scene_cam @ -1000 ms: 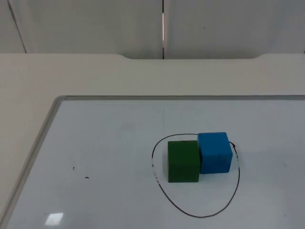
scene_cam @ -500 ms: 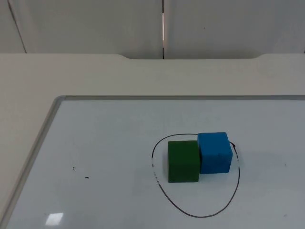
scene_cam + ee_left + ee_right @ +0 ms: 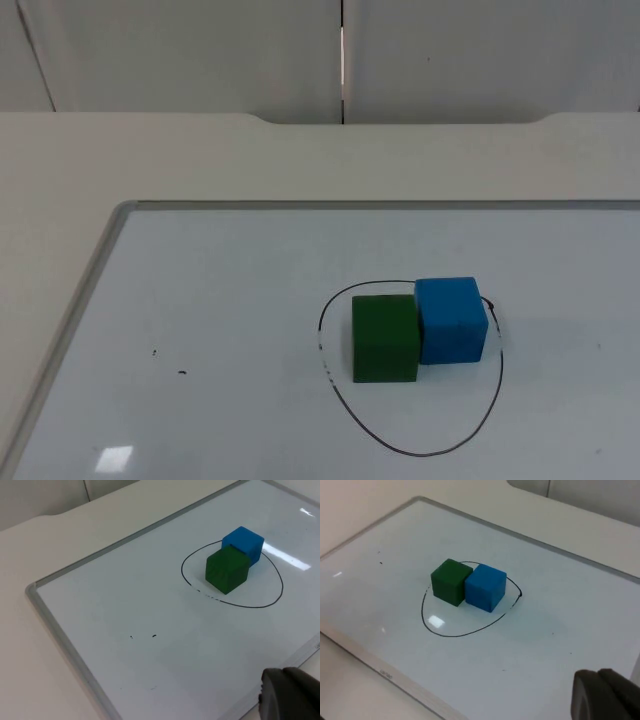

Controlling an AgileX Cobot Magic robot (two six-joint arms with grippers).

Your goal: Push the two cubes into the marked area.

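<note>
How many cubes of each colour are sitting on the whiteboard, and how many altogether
Green cube: 1
Blue cube: 1
Total: 2, side by side and touching inside the drawn black outline on the whiteboard.

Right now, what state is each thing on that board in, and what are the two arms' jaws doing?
green cube: upright inside the drawn ring, touching the blue cube.
blue cube: upright, at the ring's far right edge, against the green cube.
marked ring: black line on the whiteboard, both cubes within it.
whiteboard: flat on the table.
left gripper: held back from the cubes, waiting.
right gripper: held back too.
</note>
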